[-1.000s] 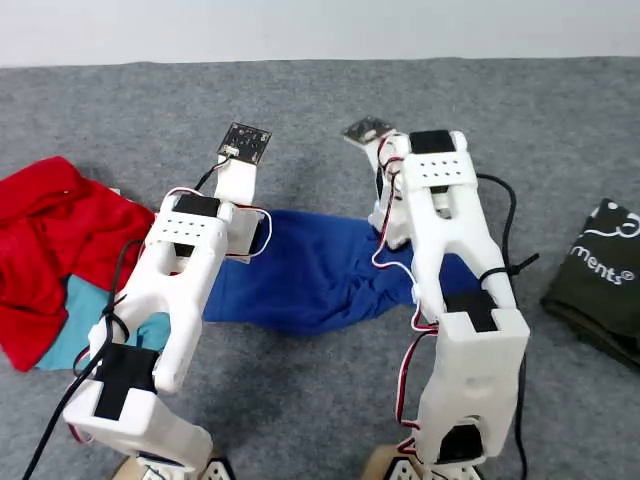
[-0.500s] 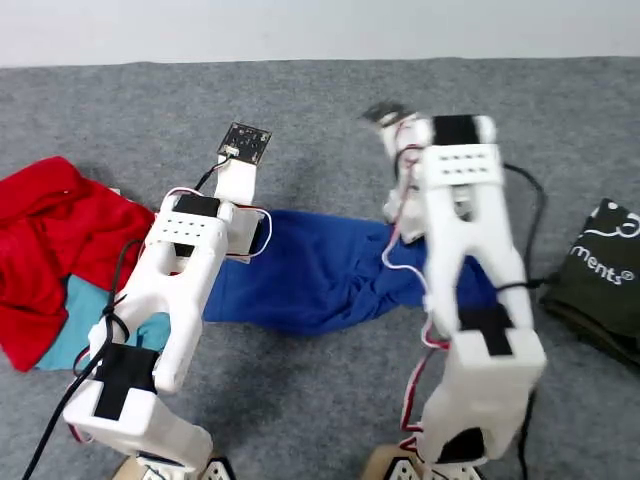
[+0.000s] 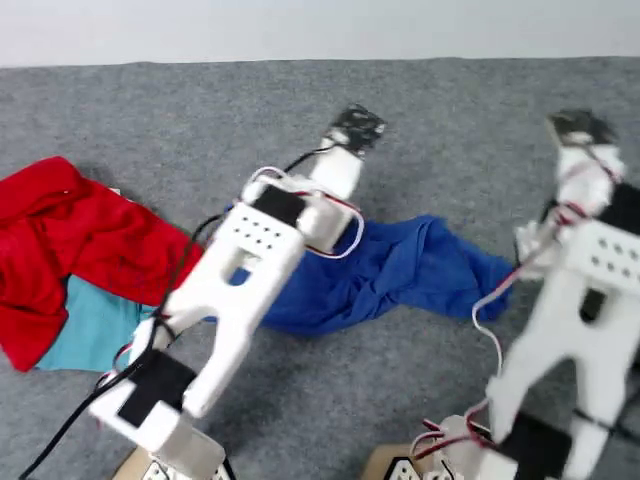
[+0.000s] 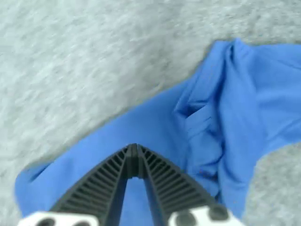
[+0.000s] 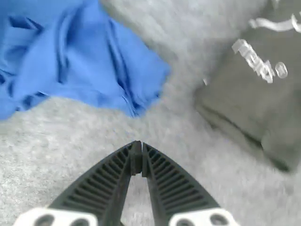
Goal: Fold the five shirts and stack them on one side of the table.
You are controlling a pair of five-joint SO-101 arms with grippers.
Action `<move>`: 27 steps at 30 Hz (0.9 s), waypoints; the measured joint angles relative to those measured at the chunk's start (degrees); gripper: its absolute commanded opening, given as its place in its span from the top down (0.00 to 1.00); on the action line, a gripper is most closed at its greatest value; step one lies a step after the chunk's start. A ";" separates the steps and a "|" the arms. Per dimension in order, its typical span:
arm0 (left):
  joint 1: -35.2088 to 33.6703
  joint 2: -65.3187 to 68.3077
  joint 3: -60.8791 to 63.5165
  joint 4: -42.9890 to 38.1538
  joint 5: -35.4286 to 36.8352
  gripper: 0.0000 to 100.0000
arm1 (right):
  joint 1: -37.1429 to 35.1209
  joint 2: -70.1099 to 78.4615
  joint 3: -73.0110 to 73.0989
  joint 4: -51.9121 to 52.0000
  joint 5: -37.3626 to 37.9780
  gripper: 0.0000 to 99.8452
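Observation:
A crumpled blue shirt point(image 3: 410, 265) lies mid-table. My left arm point(image 3: 255, 245) stretches across its left part. My left gripper point(image 4: 135, 149) hangs shut over the blue shirt point(image 4: 221, 108), with nothing seen between its fingers. My right arm point(image 3: 590, 270) stands at the table's right. My right gripper point(image 5: 137, 145) is shut over bare grey table, between the blue shirt's end point(image 5: 94, 70) and a folded dark shirt with white print point(image 5: 249, 89). At the left, a red shirt point(image 3: 80, 235) lies in a heap on a teal shirt point(image 3: 90, 330).
The grey felt table point(image 3: 180, 110) has free room along its far side and in front of the blue shirt. A pale wall borders the table's far edge.
Both arms have swung to the right. The right arm left the blue shirt and now covers the dark shirt in the high view. The blue shirt has stayed where it was.

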 measured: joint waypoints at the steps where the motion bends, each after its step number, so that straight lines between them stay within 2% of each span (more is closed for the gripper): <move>1: 0.88 1.85 -1.58 0.00 0.00 0.99 | 1.93 -2.20 1.41 0.00 -0.18 0.99; 5: 5.19 9.85 -9.23 2.02 0.00 0.99 | 9.49 -10.11 7.56 0.00 -2.64 0.99; 14: 15.21 28.48 -35.16 14.68 0.00 0.86 | 25.41 -23.30 24.88 -2.73 -4.92 0.99; 22: 18.20 45.80 -57.93 27.87 0.00 0.83 | 32.09 -31.56 32.53 -6.51 1.67 0.99; 27: 16.97 54.95 -71.03 35.25 0.00 0.84 | 32.53 -32.79 32.62 -6.51 3.87 0.99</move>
